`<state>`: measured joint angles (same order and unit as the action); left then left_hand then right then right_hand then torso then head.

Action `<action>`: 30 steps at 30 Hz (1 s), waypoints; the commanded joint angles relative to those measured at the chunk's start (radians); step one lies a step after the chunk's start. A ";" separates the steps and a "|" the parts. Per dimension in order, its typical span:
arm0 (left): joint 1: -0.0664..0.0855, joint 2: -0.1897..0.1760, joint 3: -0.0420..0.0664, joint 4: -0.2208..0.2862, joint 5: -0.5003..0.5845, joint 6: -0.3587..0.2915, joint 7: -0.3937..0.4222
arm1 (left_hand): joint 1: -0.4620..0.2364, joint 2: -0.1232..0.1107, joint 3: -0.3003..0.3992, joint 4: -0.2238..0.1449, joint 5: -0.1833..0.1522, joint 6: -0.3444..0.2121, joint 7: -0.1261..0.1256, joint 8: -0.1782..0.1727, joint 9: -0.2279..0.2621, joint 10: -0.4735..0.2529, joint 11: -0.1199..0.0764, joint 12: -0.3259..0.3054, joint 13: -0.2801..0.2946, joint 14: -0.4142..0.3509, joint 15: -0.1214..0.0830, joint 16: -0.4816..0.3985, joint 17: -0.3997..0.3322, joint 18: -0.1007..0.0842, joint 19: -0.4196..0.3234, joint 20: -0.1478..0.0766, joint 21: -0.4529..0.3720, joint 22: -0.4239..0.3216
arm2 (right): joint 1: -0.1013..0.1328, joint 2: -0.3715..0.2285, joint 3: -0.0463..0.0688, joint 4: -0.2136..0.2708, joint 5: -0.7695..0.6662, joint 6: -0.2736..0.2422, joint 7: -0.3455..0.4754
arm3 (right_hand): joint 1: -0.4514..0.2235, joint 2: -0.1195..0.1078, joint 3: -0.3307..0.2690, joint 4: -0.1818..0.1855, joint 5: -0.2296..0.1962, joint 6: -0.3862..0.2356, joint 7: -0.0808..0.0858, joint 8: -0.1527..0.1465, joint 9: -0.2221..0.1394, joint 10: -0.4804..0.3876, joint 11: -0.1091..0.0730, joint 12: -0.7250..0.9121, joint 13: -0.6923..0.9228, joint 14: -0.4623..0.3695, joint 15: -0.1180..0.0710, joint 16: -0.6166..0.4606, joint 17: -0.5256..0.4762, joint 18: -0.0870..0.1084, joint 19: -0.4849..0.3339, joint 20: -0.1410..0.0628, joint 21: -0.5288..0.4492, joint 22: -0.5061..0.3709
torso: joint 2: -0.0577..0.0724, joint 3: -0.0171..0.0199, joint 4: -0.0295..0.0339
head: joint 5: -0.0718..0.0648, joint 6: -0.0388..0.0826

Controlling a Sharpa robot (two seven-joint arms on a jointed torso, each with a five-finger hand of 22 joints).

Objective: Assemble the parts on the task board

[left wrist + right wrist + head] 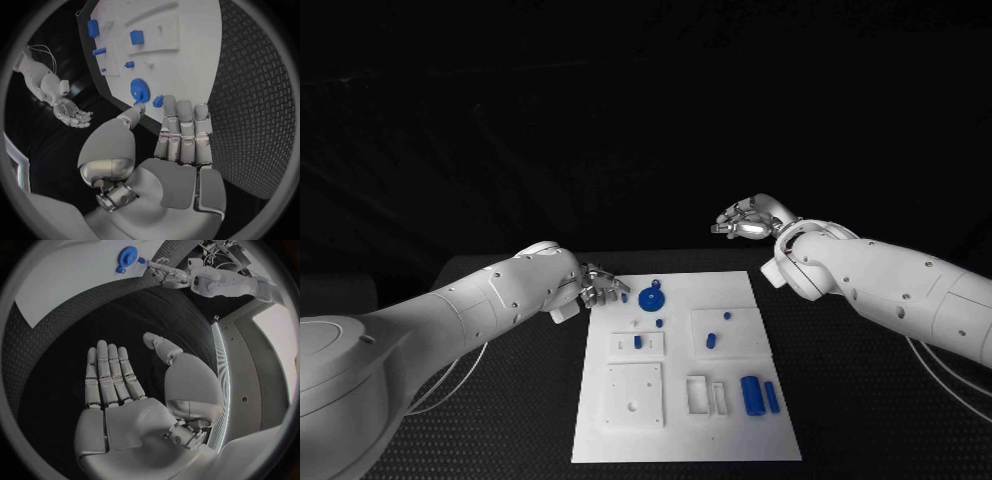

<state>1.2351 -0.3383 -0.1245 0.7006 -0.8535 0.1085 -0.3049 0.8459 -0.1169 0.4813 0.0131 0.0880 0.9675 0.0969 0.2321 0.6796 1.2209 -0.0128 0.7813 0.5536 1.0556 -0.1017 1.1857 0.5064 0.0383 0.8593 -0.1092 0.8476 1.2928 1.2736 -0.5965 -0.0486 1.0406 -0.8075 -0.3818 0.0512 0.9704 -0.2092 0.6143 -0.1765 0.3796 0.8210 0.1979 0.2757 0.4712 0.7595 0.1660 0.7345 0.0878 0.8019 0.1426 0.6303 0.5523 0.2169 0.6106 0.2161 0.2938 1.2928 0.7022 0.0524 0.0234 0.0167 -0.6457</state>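
Task board point(733, 440): white rectangular plate, long axis running away from the robot, lying mid-table on the black table point(877, 420); surface carries raised white blocks and recessed pockets; near end has a square white block point(633, 394) w/ small holes on the robot's left side and slotted white frames point(705, 393) beside it.

Parts, all blue: a gear point(653, 300) w/ toothed rim lies flat near the board's far-left corner, a small blue piece point(625, 297) just beside it at the left edge; a small round peg point(659, 322) a little nearer than the gear; a short peg point(638, 341) stands in a white block on the left side; two small pieces, point(726, 316) and point(710, 340), sit on the raised white plate at the right side; two long cylinders point(762, 394) lie side by side near the board's near-right corner.

Left hand point(599, 288): at the board's far-left corner, by its left edge; fingers straight and side by side, thumb apart, holding nothing; in the left wrist view the fingertips point(185, 107) sit just beside the gear point(140, 91) and small piece point(157, 100); contact — can't tell.

Right hand point(750, 220): well apart from the board, beyond its far-right corner, over the dark area past the table's far edge; the right wrist view shows palm flat, fingers point(109, 371) extended, thumb out, empty.
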 commanded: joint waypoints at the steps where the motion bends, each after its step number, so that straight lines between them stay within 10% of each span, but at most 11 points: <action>1: -0.005 0.009 0.000 -0.004 0.006 0.015 0.011 | 0.001 0.012 -0.004 -0.004 0.000 -0.006 0.001 -0.003 -0.001 -0.008 -0.001 -0.006 0.001 -0.008 0.000 -0.003 0.002 -0.012 -0.007 -0.088 -0.006 0.002 | 0.001 0.001 0.000 0.004 0.000 0.008 0.011 | -0.007 0.000 0.002 0.003 0.003 -0.007 0.003 0.005 -0.001 0.005 0.001 -0.007 -0.001 -0.006 0.001 -0.005 -0.001 -0.006 -0.006 0.002 -0.006 0.001 | 0.001 -0.0002 0.0003 | -0.001 -0.001; 30: -0.008 0.033 0.001 -0.037 0.007 -0.003 0.011 | 0.010 0.051 -0.005 -0.028 0.006 -0.010 0.002 -0.001 -0.002 -0.009 -0.001 -0.005 0.006 -0.010 0.001 -0.001 0.006 -0.012 -0.006 -0.086 -0.011 0.011 | 0.003 0.004 0.000 0.008 0.000 0.008 0.011 | -0.006 0.001 0.002 0.004 0.004 -0.007 0.003 0.005 -0.002 0.009 0.001 -0.011 -0.006 -0.005 0.001 -0.007 -0.004 -0.005 -0.005 0.003 -0.010 0.003 | 0.000 0.0007 -0.0004 | -0.004 -0.005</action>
<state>1.2271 -0.3098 -0.1243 0.6642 -0.8535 0.1078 -0.3046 0.8570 -0.0718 0.4772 -0.0108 0.0880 0.9639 0.0978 0.2321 0.6789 1.2192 -0.0113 0.7813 0.5593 1.0522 -0.0979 1.1857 0.5116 0.0382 0.8593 -0.1091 0.8400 1.3027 1.2759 -0.5932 -0.0486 1.0469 -0.8069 -0.3818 0.0516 0.9704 -0.2092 0.6143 -0.1765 0.3796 0.8211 0.1979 0.2756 0.4705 0.7596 0.1661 0.7292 0.0834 0.8020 0.1425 0.6303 0.5495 0.2168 0.6107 0.2159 0.2902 1.2947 0.7016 0.0527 0.0235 0.0131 -0.6515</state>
